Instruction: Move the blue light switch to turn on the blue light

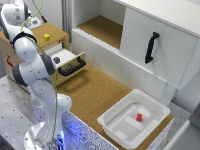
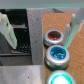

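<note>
— So where's the round blue light switch (image 2: 56,55)?
— On the cork-topped bench (image 2: 60,22), near its edge, between a red button (image 2: 53,36) and a glowing green one (image 2: 62,78).
— And the jaws?
— Spread apart, gripping nothing, poised over it.

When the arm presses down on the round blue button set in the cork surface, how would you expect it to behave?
The round blue button sits low in a wide grey ring, so it probably depresses rather than tips or rolls. Its glossy domed top may let a narrow pale finger skid off-centre. It looks rigid, likely plastic, so little flex is expected.
</note>
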`<state>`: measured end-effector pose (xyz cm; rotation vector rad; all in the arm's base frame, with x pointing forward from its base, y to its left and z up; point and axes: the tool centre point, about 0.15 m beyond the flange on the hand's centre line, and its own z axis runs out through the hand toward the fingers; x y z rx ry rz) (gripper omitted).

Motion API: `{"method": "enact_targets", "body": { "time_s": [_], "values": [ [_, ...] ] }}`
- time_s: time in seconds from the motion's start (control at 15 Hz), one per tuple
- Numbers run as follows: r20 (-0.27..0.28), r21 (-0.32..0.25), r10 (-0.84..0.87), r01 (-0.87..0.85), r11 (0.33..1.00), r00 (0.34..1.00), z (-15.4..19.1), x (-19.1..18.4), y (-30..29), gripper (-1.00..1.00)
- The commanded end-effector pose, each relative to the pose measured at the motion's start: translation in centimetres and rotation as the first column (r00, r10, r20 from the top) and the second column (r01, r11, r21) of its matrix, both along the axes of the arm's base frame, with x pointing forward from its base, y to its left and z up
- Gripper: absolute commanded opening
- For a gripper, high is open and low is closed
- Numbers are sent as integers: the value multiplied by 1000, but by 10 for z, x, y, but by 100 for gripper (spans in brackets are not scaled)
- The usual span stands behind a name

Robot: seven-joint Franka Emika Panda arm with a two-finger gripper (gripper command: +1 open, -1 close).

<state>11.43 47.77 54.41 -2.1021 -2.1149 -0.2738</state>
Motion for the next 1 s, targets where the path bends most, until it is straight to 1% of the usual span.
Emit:
{"method": "enact_targets", "body": {
  "time_s": [0.0,0.47,0.87,0.93],
  "values": [
    [-22,-151,24,-27,988,999,7,10,60,-100],
    [-14,-173,16,-18,985,1000,-11,19,61,-100],
    [-5,-179,-5,4,984,1000,-36,30,66,-100],
    [2,-188,0,0,982,1000,-41,31,67,-100]
  ]
}}
